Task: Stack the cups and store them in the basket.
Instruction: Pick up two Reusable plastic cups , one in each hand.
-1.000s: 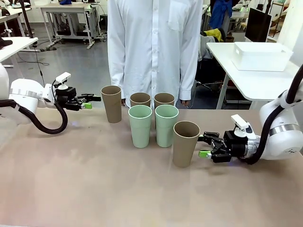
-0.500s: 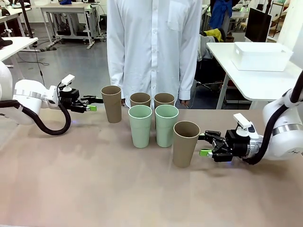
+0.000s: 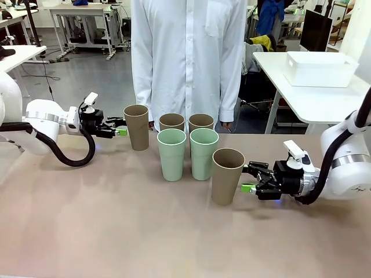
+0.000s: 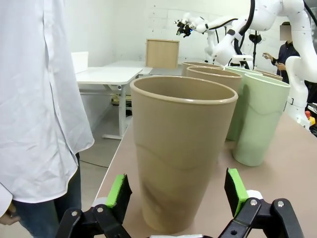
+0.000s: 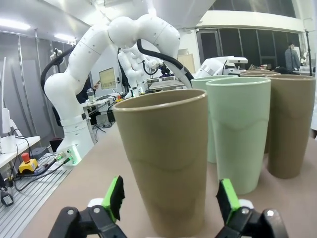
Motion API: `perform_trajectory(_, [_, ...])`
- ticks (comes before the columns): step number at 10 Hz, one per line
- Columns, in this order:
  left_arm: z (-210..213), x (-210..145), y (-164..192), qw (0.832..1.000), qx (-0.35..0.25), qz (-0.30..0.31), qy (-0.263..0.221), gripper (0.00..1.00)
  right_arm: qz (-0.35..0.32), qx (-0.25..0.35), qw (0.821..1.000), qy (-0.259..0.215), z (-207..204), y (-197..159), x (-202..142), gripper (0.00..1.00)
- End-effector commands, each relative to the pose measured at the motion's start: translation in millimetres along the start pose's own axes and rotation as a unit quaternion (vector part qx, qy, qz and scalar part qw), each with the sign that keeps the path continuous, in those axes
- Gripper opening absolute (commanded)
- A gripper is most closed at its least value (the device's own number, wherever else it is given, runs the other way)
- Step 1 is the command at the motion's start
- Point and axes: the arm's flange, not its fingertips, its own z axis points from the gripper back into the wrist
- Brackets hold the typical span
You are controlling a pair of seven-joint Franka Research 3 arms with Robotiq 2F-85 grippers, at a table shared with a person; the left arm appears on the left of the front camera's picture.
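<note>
Front: we note six cups upright mid-table, with the basket [image 3: 320, 68] well apart on a side table [image 3: 301, 98].
Left wrist: the left gripper [image 4: 178, 191] is spread wide around the leftmost tan cup [image 4: 182, 148], pads clear of it.
Right wrist: the right gripper [image 5: 171, 196] is likewise wide around the nearest tan cup [image 5: 163, 158], gripping nothing.

I work in a robotics lab. Beyond my counter's [image 3: 116, 231] far edge stand white workbenches [image 3: 301, 98] on a bare grey floor [image 3: 98, 81] and a dark monitor [image 3: 316, 29]. Off one side sit a red emergency-stop button [image 5: 25, 157] and loose cables [image 5: 37, 171].
</note>
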Motion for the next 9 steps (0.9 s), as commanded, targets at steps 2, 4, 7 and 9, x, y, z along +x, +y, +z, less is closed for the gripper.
perform_trajectory(2, [-2,4,-5,1.000,0.020,-0.013,-0.016,1.00,0.025,-0.027,0.999,0.002,-15,4,3,1.00])
perform_trajectory(4, [-5,3,-1,1.000,0.018,-0.013,-0.017,1.00,0.026,-0.027,0.999,0.005,-21,2,2,1.00])
perform_trajectory(7, [-11,1,4,1.000,0.007,-0.009,-0.015,1.00,0.022,-0.023,0.999,0.012,-28,1,0,1.00])
perform_trajectory(9, [-17,0,3,1.000,0.003,-0.011,-0.014,1.00,0.021,-0.022,0.999,0.014,-33,1,-2,1.00])
